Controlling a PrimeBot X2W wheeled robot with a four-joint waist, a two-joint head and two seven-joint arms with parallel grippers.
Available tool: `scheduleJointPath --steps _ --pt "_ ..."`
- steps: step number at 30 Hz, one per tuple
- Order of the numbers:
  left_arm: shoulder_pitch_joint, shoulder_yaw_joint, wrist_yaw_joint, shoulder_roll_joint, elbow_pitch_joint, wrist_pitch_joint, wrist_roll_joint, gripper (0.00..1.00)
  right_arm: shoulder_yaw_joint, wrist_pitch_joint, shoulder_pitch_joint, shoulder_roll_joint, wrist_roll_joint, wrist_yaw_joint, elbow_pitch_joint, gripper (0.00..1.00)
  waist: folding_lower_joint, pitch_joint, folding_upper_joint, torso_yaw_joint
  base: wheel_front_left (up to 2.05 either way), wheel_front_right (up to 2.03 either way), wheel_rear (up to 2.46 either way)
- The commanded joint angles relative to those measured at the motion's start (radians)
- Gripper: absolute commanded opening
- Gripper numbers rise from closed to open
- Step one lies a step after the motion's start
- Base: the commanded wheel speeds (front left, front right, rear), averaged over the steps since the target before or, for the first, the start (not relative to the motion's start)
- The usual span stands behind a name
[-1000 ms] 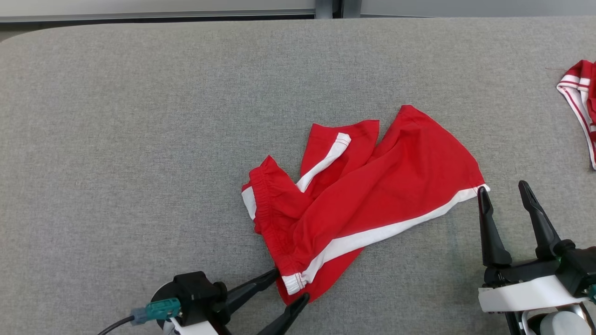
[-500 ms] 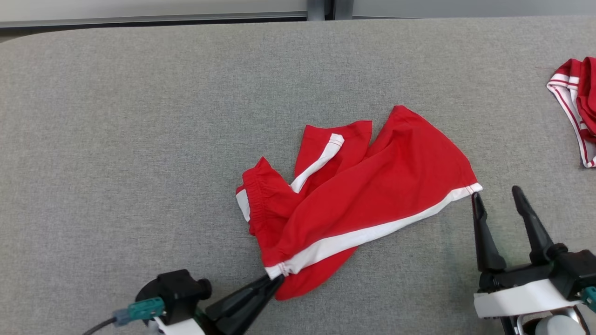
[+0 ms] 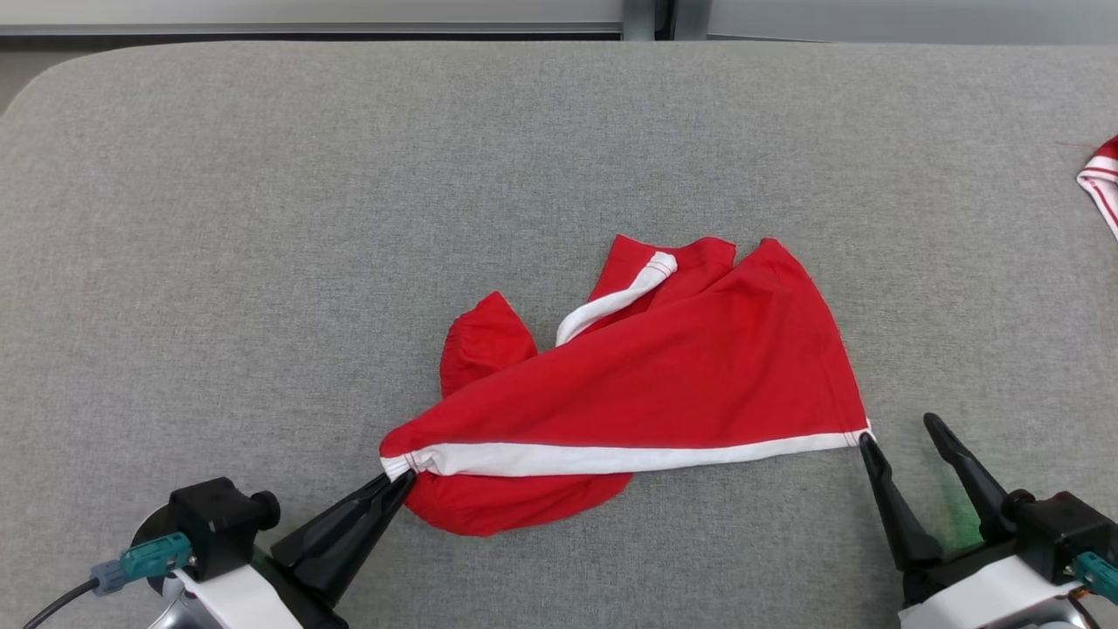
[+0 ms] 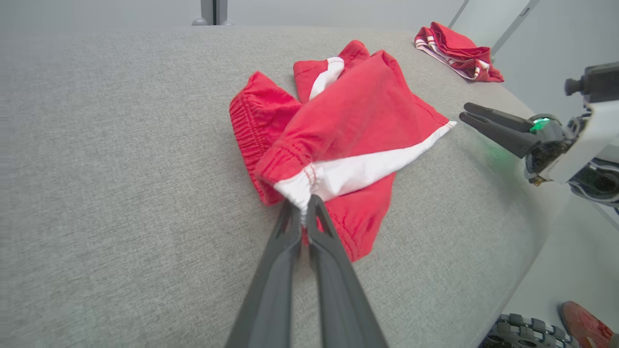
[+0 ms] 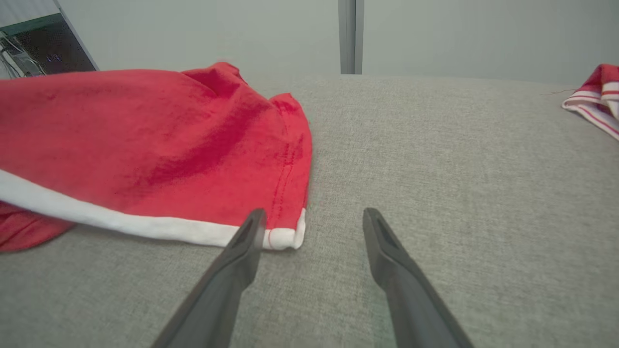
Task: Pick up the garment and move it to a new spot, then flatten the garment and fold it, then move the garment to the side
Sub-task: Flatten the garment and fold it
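The garment point(image 3: 681, 384), a pair of red shorts with a white side stripe, lies rumpled on the grey fabric worktop point(image 3: 262, 218), roughly midway between its left and right edges and nearer the front edge than the back. One leg is drawn out flat, and its white stripe runs almost parallel to the front edge. The elastic waistband bunches up behind it on the left, and the other leg is folded underneath with a white band curling out at the back. The left gripper point(image 3: 397, 479) is clamped tight on the waistband end of the white stripe, with the two dark fingers pressed together around the gathered cloth. At the opposite end of the stripe the right gripper point(image 3: 897, 430) stands with its jaws spread wide and nothing between them. The tip of its inner finger is right at the hem corner, and the outer finger is over bare worktop. A second red and white garment point(image 3: 1102, 179) lies well apart, at the worktop's right edge towards the back.
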Motion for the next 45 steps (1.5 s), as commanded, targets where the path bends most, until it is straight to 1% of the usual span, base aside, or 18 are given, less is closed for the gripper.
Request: scheduleJointPath --steps 1,6,8,10,11,12,13,14,17,20,25,28,31,32,33,36,41,45 --pt "-0.006 0.011 0.006 0.0 0.006 -0.011 -0.006 0.0 0.016 0.0 -0.006 -0.014 0.016 -0.001 0.008 1.0 0.0 0.003 0.0 0.002 0.0 0.0 0.0" --pt "-0.013 0.012 0.008 -0.005 0.014 -0.021 0.0 0.0 0.081 0.0 -0.027 -0.035 0.056 -0.001 0.03 0.98 0.0 0.013 0.0 0.004 0.0 0.0 0.0" --pt "-0.016 0.011 0.009 -0.007 0.014 -0.022 0.004 0.0 0.097 0.0 -0.037 -0.036 0.06 -0.001 0.038 0.84 0.0 0.018 0.0 0.004 0.0 0.0 0.0" --pt "-0.019 0.01 0.011 -0.009 0.015 -0.026 0.006 0.0 0.112 0.0 -0.049 -0.035 0.06 -0.001 0.044 0.64 0.0 0.024 0.0 0.005 0.0 0.0 0.0" --pt "-0.022 0.01 0.011 -0.009 0.016 -0.027 0.007 0.0 0.12 0.0 -0.055 -0.034 0.059 -0.001 0.048 0.48 0.0 0.026 0.0 0.005 0.0 0.0 0.0" --pt "-0.024 0.011 0.011 -0.009 0.017 -0.027 0.007 0.0 0.127 0.0 -0.062 -0.032 0.057 -0.001 0.052 0.4 0.0 0.028 0.0 0.005 0.0 0.0 0.0" --pt "-0.026 0.012 0.012 -0.009 0.019 -0.028 0.009 0.0 0.133 0.0 -0.069 -0.033 0.055 -0.001 0.053 0.26 0.0 0.03 0.0 0.005 0.0 0.0 0.0" --pt "-0.027 0.012 0.013 -0.009 0.02 -0.03 0.01 0.0 0.141 0.0 -0.073 -0.035 0.053 -0.001 0.054 0.0 0.0 0.032 0.0 0.005 0.0 0.0 0.0" --pt "-0.031 0.013 0.017 -0.006 0.024 -0.033 0.019 0.0 0.138 0.0 -0.085 -0.045 0.051 -0.001 0.045 0.0 0.0 0.034 0.0 0.004 0.0 0.0 0.0" --pt "-0.04 0.016 0.017 0.001 0.018 -0.045 0.038 0.0 0.097 0.0 -0.084 -0.052 0.044 -0.001 0.005 0.0 0.0 0.031 0.0 -0.001 0.0 0.0 0.0" --pt "-0.107 0.041 0.001 0.05 -0.022 -0.057 0.091 0.0 -0.042 0.0 -0.1 -0.065 0.066 -0.001 -0.187 0.0 0.0 0.023 0.0 -0.02 0.0 0.0 0.0" --pt "-0.197 0.054 -0.015 0.087 -0.051 -0.037 0.128 0.0 -0.106 0.0 -0.155 -0.098 0.076 -0.001 -0.293 0.0 0.0 0.025 0.0 -0.038 0.0 0.0 0.0" --pt "-0.332 0.056 -0.033 0.107 -0.07 -0.003 0.16 0.0 -0.144 0.0 -0.263 -0.145 0.077 -0.002 -0.343 0.0 0.0 0.037 0.0 -0.06 0.0 0.0 0.0" --pt "-0.388 0.051 -0.035 0.11 -0.071 0.009 0.168 0.0 -0.157 0.0 -0.31 -0.158 0.08 -0.002 -0.343 0.0 0.0 0.046 0.0 -0.068 0.0 0.0 0.0" --pt "-0.388 0.051 -0.035 0.11 -0.071 0.009 0.168 0.0 -0.157 0.0 -0.31 -0.158 0.08 -0.002 -0.343 0.0 0.0 0.046 0.0 -0.068 0.0 0.0 0.0" --pt "-0.574 0.018 -0.043 0.091 -0.036 0.027 0.179 0.0 -0.165 0.0 -0.465 -0.191 0.087 -0.002 -0.3 0.0 0.0 0.076 0.0 -0.093 0.0 0.0 0.0" --pt "-0.945 -0.147 -0.043 0.042 0.071 -0.001 0.184 0.0 -0.084 0.0 -0.744 -0.275 0.062 -0.001 -0.197 0.0 0.0 0.131 0.0 -0.145 0.0 0.0 0.0" --pt "-1.218 -0.259 -0.043 -0.024 0.209 -0.082 0.213 0.0 -0.058 0.0 -0.941 -0.32 0.035 -0.001 -0.138 0.0 0.0 0.17 0.0 -0.183 0.0 0.0 0.0"
